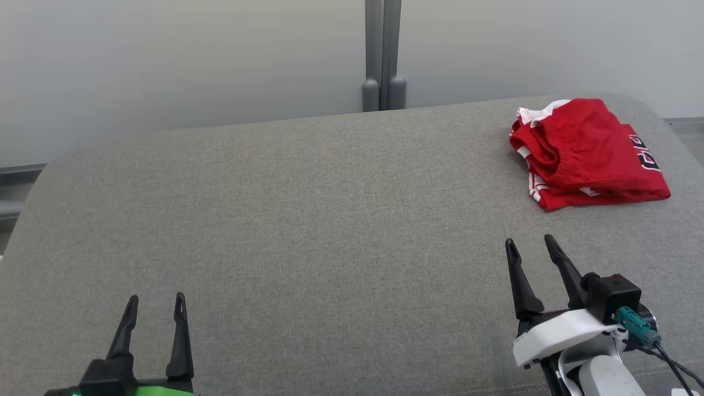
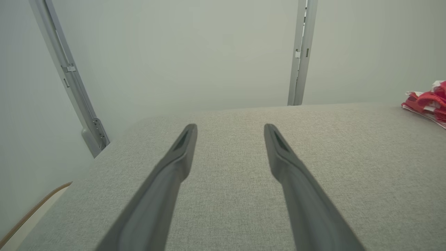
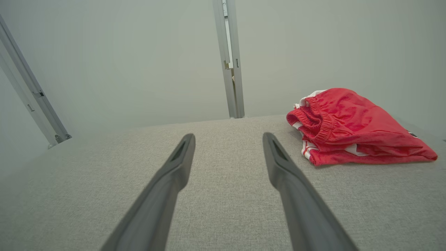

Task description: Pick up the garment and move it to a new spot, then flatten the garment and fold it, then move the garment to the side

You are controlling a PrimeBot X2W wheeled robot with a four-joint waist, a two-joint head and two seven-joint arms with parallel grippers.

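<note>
Garment (image 1: pixel 586 154): red shorts with white trim, lying in rough layers at the far right corner of the worktop (image 1: pixel 308 220), probably set aside to free the middle.
Left gripper (image 1: pixel 157 297): 2 fingers spread, empty, at the near left, well apart from the cloth.
Right gripper (image 1: pixel 529 239): spread, empty, near the garment's front edge without touching, the arm better placed to reach it.

Soft, even, bright light; no glare. Head view is sharp, with only a faint shadow at the left edge of the garment (image 1: pixel 588 148). Wrist views are hazy, low contrast, with a greenish cast. Fingers (image 2: pixel 306 209) blur near the lens. Post (image 2: pixel 73 80) leans at the frame edge from wide-angle distortion.
</note>
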